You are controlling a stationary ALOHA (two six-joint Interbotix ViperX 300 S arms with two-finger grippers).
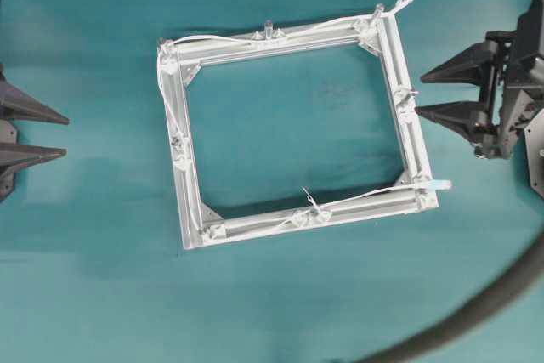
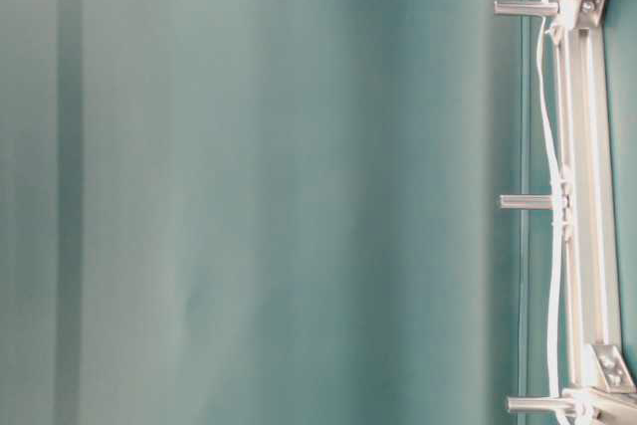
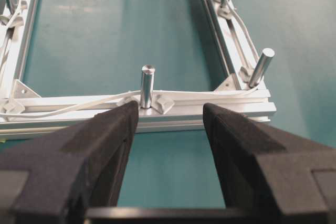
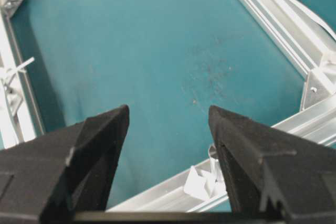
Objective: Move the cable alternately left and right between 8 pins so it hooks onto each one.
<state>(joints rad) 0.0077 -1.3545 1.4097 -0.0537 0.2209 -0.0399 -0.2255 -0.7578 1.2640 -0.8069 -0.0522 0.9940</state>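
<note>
cable: thin white flexible cord (image 1: 255,38) strung round the square silver aluminium frame (image 1: 408,138), pale blue tip at 4 o'clock | handling: light, limp, slippery; pinch near a clear upright pin (image 3: 147,85) | left gripper (image 3: 170,124) released, empty | right gripper (image 4: 168,124) released, empty

Left gripper (image 1: 61,133): at 9 o'clock, jaws apart, nothing held.
Right gripper (image 1: 425,93): at 3 o'clock, jaws apart, nothing held.

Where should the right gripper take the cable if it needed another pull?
Probably at the pale blue tip, coming from the frame's right. That end of the cable sticks out past the corner, clear of the pins; elsewhere the cord lies flat on the rail. The right gripper is open nearby.
</note>
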